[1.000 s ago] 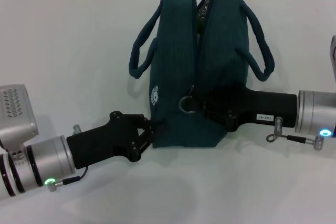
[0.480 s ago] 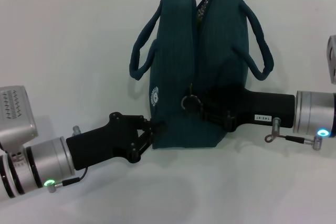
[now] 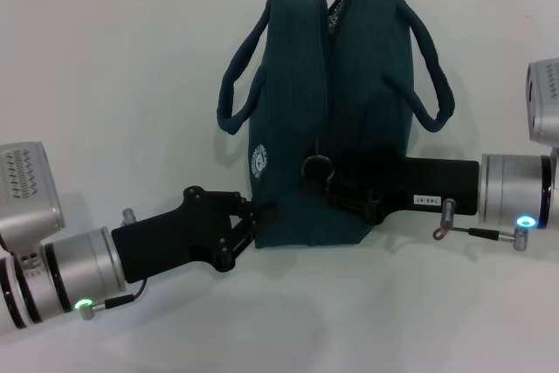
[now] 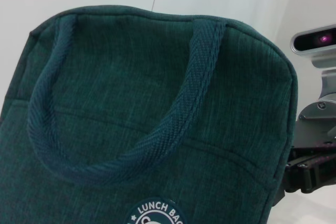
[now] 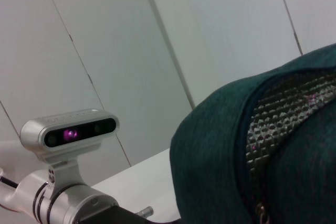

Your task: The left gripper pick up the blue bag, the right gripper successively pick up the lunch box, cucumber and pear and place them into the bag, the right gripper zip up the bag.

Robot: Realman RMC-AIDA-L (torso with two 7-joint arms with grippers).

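On the table [image 3: 105, 85], left claw [image 3: 251, 223] clamped on blue bag [image 3: 297, 128]; right claw [image 3: 336, 189] at zipper, grip unclear; may slip off the ring pull [image 3: 314, 166]

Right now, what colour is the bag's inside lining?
Silvery grey, quilted lining; the right wrist view shows it best.

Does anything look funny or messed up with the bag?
Nothing looks spilled or broken. The blue bag stands upright, its top not yet zipped all the way. The left gripper holds its lower corner, and the right gripper is at the zipper ring.
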